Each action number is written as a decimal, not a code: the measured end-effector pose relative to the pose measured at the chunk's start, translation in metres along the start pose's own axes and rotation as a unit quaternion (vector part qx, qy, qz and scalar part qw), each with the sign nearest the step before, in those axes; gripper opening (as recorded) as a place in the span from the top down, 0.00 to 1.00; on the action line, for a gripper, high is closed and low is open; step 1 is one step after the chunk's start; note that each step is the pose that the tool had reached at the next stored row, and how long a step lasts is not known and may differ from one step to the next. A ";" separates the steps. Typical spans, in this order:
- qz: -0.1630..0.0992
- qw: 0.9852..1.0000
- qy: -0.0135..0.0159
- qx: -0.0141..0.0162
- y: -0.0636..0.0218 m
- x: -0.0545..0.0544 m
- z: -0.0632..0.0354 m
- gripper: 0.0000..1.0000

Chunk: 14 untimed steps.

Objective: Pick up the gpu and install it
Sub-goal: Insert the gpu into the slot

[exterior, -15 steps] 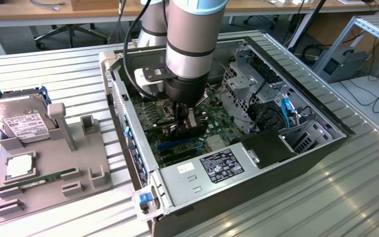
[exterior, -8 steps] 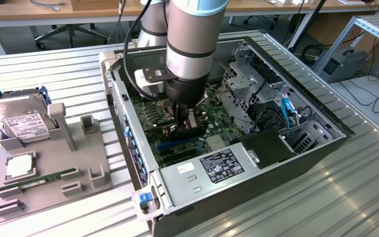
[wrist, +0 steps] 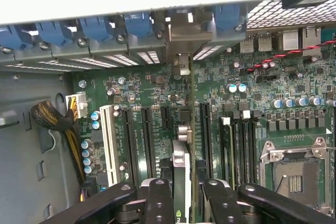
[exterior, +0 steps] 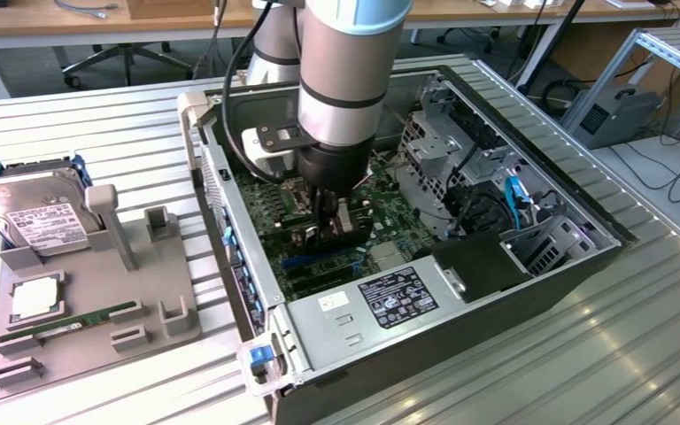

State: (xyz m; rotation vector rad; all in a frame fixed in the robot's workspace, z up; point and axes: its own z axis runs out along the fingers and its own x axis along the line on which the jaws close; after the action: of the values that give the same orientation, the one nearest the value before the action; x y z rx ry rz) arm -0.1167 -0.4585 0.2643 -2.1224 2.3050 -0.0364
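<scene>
Wrist view shows you the black 2-finger gripper [wrist: 185,195] clamped edge-on around the gpu [wrist: 181,177], a flat green circuit card with a silver metal end bracket, held upright over the green motherboard [wrist: 247,108] and its black expansion slots [wrist: 137,140]. Exterior view places the gripper [exterior: 330,226] inside the open black computer case [exterior: 459,301], with the grey parts tray [exterior: 92,310] at 9 o'clock, carrying a silver hard drive [exterior: 35,212] and a thin green RAM stick [exterior: 71,325].
</scene>
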 end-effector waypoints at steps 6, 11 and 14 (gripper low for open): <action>0.000 1.000 0.000 -0.003 -0.0002 0.000 0.0005 0.73; 0.000 1.000 0.000 -0.005 0.0000 0.000 0.0004 0.73; 0.000 1.000 0.000 -0.006 0.0000 0.000 0.0004 0.73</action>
State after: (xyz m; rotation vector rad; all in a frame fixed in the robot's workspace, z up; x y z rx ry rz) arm -0.1167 -0.4586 0.2639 -2.1284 2.3114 -0.0239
